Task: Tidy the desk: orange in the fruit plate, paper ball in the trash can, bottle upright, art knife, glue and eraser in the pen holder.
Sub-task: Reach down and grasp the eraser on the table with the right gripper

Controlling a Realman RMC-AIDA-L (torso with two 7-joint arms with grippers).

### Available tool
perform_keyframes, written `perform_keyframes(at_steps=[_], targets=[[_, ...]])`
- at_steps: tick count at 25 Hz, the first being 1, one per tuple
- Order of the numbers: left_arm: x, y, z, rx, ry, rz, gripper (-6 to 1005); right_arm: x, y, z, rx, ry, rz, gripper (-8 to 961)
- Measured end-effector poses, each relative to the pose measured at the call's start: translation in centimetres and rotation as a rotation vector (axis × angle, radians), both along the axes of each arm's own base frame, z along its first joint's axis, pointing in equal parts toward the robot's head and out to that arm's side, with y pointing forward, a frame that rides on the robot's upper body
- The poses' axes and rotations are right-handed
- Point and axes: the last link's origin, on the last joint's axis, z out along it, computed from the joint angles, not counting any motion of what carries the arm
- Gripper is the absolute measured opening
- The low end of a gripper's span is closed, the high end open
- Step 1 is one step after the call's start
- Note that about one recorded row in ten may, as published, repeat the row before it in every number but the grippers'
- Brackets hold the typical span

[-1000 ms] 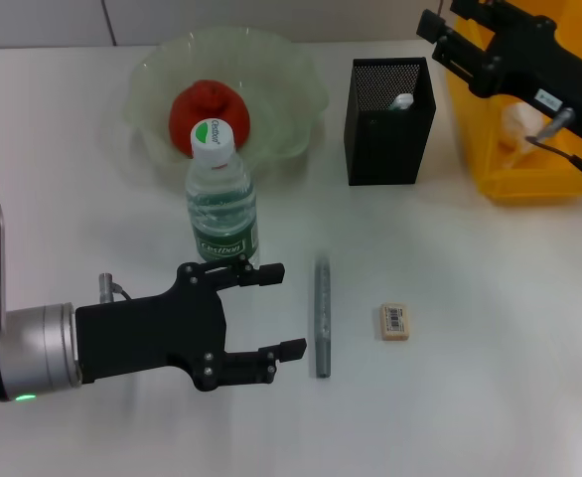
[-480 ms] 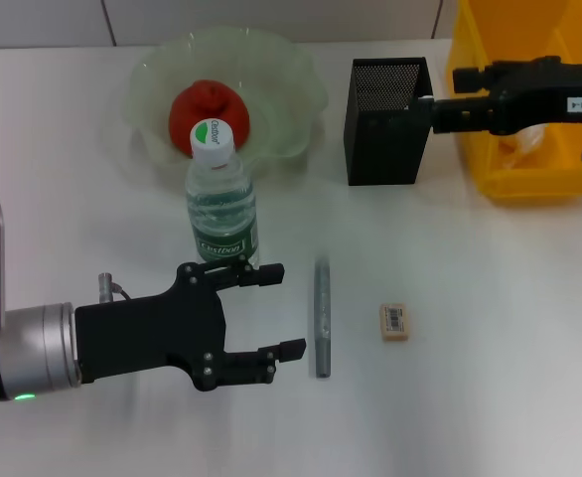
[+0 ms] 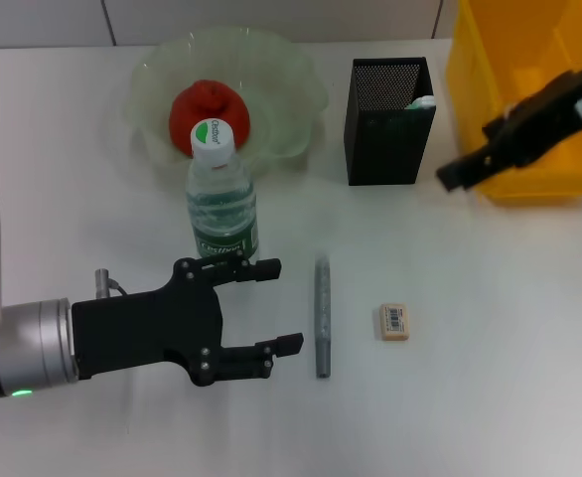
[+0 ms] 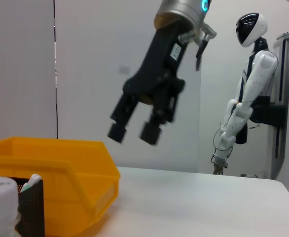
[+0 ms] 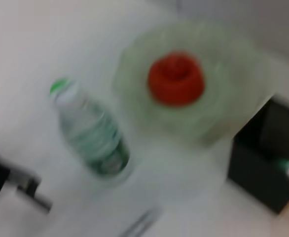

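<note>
In the lower left of the head view the left gripper [image 3: 265,306] is hovering above the table [image 3: 490,348] with its fingers spread and nothing between them, just below the upright bottle [image 3: 219,197]. The right gripper [image 3: 458,174] is hanging at the right edge, in front of the yellow trash can [image 3: 509,60]; the left wrist view shows its fingers [image 4: 117,131] wide open and empty. The orange [image 3: 204,107] is sitting in the fruit plate [image 3: 291,89] at upper centre. The art knife [image 3: 322,316] and eraser [image 3: 394,322] are lying apart on the table, lower centre, below the pen holder [image 3: 388,124], which is holding a white-capped item.
</note>
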Motion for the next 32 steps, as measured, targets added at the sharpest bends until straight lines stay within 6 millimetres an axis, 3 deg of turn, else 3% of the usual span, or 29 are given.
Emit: perform_keyframes(at_steps=[2, 5, 12, 17, 32], targets=[[0.0, 0.0, 0.0, 0.000, 0.000, 0.000, 786, 0.0, -0.1, -0.7, -0.037, -0.019, 0.011, 838], [-0.1, -0.1, 0.0, -0.001, 0.000, 0.005, 786, 0.3, -0.6, -4.0, -0.185, -0.128, 0.137, 837], [-0.2, -0.1, 0.0, -0.001, 0.000, 0.007, 786, 0.6, -1.8, -7.6, -0.348, -0.270, 0.384, 835], [-0.2, -0.1, 0.0, -0.002, 0.000, 0.007, 786, 1.0, -2.2, -10.1, -0.409, -0.359, 0.466, 837], [-0.2, -0.1, 0.1, -0.003, 0.000, 0.004, 786, 1.9, -1.2, -13.0, -0.416, -0.370, 0.463, 806]])
